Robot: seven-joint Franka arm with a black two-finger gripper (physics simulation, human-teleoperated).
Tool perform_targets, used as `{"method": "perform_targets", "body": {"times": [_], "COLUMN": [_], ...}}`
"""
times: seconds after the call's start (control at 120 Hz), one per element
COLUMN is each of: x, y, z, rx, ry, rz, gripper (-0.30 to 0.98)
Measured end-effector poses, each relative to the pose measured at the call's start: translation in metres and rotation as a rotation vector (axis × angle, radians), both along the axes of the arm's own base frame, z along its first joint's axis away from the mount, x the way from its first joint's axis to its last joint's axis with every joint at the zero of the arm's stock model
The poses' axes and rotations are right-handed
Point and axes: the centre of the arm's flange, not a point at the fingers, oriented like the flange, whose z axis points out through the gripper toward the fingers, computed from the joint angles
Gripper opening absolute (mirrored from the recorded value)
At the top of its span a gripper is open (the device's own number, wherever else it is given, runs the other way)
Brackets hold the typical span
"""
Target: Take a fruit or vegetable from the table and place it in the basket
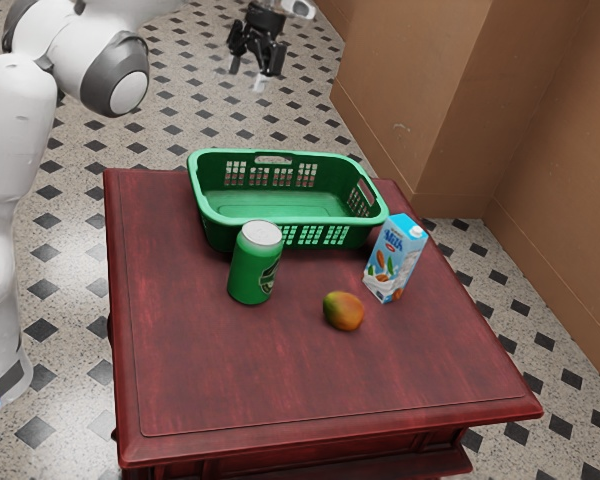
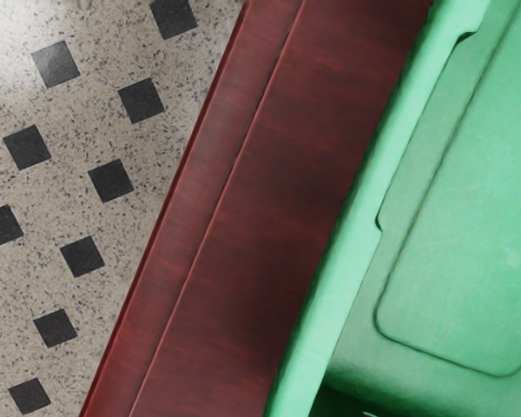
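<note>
Your fruit, a rounded mango with green skin blushing to orange and red (image 1: 343,311), lies on the dark red wooden surface (image 1: 210,370), outside the green plastic basket with slotted walls (image 1: 325,157). It sits near the milk carton with a blue top and white sides (image 1: 392,262), with the green can with a pale grey lid (image 1: 252,270) across from it, touching neither.

Your black two-finger jaws (image 1: 247,77) are released, the fingertips apart with nothing between them, up above the far side of the surface. You need to bring them over to the mango before lowering.

Expect a moderately heavy, fairly firm fruit, with smooth skin that could slip or roll under an off-centre pinch. Take it across its narrower width, around the middle and a little below the crown, and close evenly; squeezing harder than needed could bruise a ripe one. Come down from straight above so you don't nudge the carton, which is tall and could tip.

On the carton you can read "Milk" in blue, above pictures of green leaves and brown, almond-like shapes. The can carries a dark round emblem whose lettering you can't make out.
</note>
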Motion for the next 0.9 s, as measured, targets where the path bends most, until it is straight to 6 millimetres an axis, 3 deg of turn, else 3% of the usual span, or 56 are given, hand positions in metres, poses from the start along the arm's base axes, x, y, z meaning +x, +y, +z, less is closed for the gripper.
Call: {"method": "perform_targets", "body": {"times": [0.142, 0.192, 0.267, 0.3, 0.342, 0.417, 0.517, 0.65, 0.725, 0.817, 0.9], "x": [0.003, -0.016, -0.06, -0.07, -0.072, -0.047, 0.026, 0.089, 0.099, 0.09, 0.09], "y": [0.005, 0.001, -0.021, -0.029, -0.036, -0.041, -0.074, -0.097, -0.1, -0.087, -0.093], "z": [0.011, 0.062, 0.155, 0.177, 0.188, 0.173, 0.114, 0.044, 0.029, 0.032, 0.03], "rx": [0.036, 0.078, 0.151, 0.173, 0.188, 0.192, 0.149, 0.096, 0.081, 0.08, 0.055], "ry": [-0.07, -0.174, -0.363, -0.414, -0.447, -0.441, -0.367, -0.296, -0.287, -0.284, -0.278], "rz": [-0.052, -0.071, -0.121, -0.15, -0.195, -0.304, -0.528, -0.735, -0.813, -0.864, -0.928], "gripper": [0.68, 0.68, 0.69, 0.69, 0.69, 0.69, 0.68, 0.68, 0.68, 0.68, 0.68]}}
